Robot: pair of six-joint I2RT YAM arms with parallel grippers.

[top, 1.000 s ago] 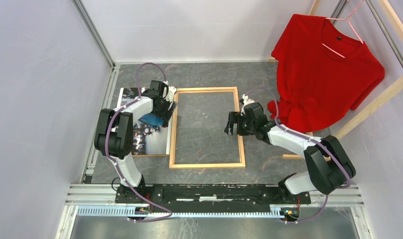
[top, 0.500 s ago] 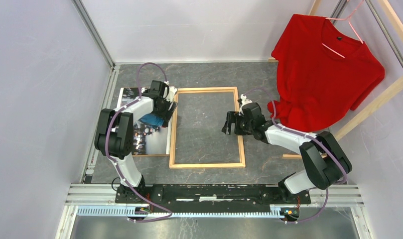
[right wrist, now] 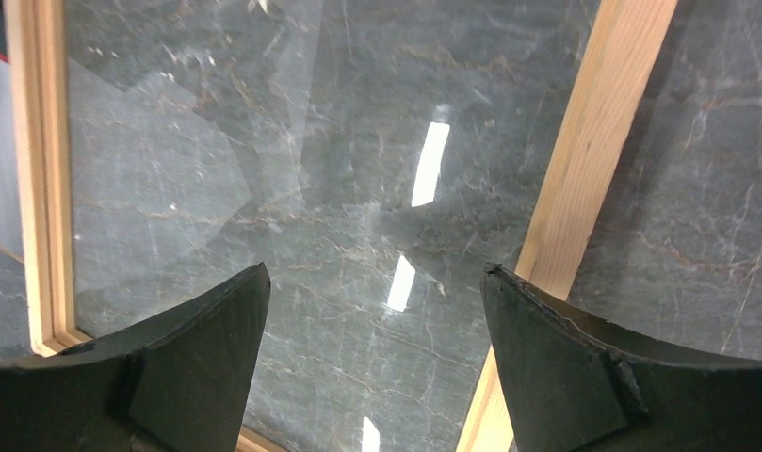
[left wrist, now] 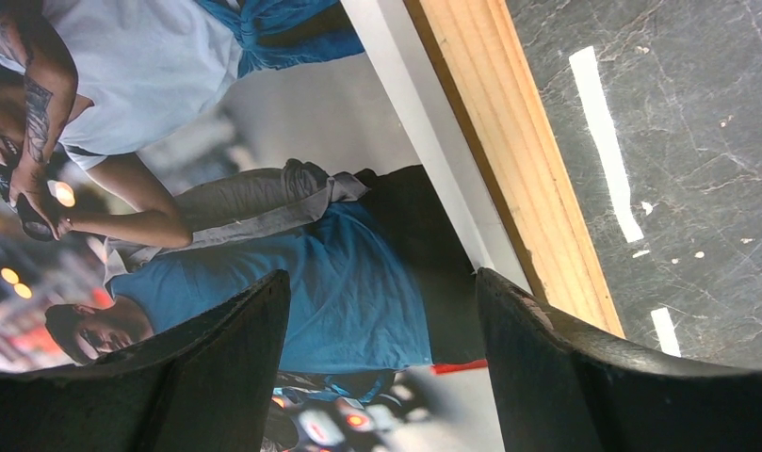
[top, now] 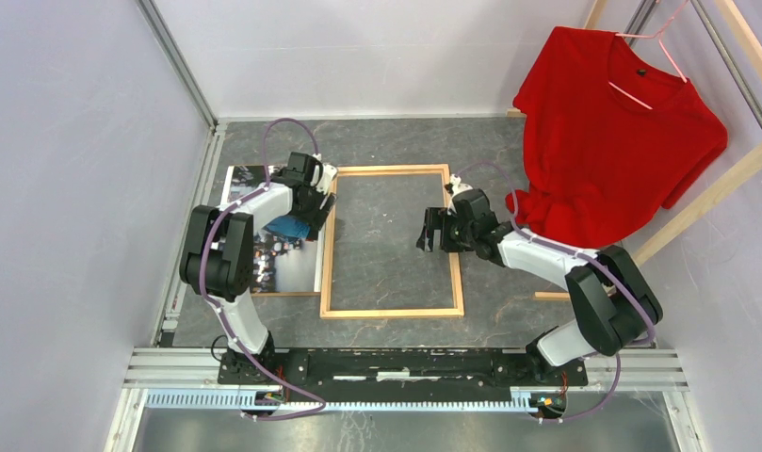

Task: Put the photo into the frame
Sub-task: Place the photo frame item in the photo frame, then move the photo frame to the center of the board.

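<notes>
Photo (top: 281, 268) insertion has not begun. You will find the print lying flat on the table (top: 386, 141), its white edge against the left rail of the frame (top: 392, 312), which holds no print. The left gripper (left wrist: 381, 282) hovers over the photo's right edge, jaws wide and holding nothing. The right gripper (right wrist: 375, 273) hangs over the frame's right side, also wide and empty. Grasping, transfer and seating all remain. Compared with one second earlier, the right gripper has shifted slightly leftward; photo, frame and left arm are unchanged
</notes>
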